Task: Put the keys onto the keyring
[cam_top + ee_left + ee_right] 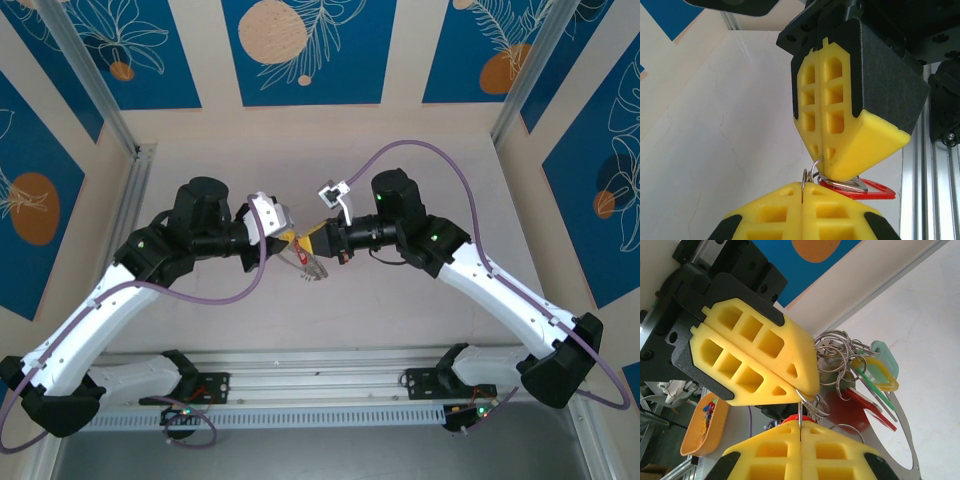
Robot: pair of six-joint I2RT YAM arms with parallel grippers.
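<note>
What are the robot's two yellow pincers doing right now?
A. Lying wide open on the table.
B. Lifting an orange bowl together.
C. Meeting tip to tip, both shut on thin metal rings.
C: the left pincer and the right pincer meet tip to tip, each closed on the thin rings, with the coloured keys dangling beside them.

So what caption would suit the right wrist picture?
Left gripper and right gripper, both shut, pinch small rings carrying coloured keys.
</note>
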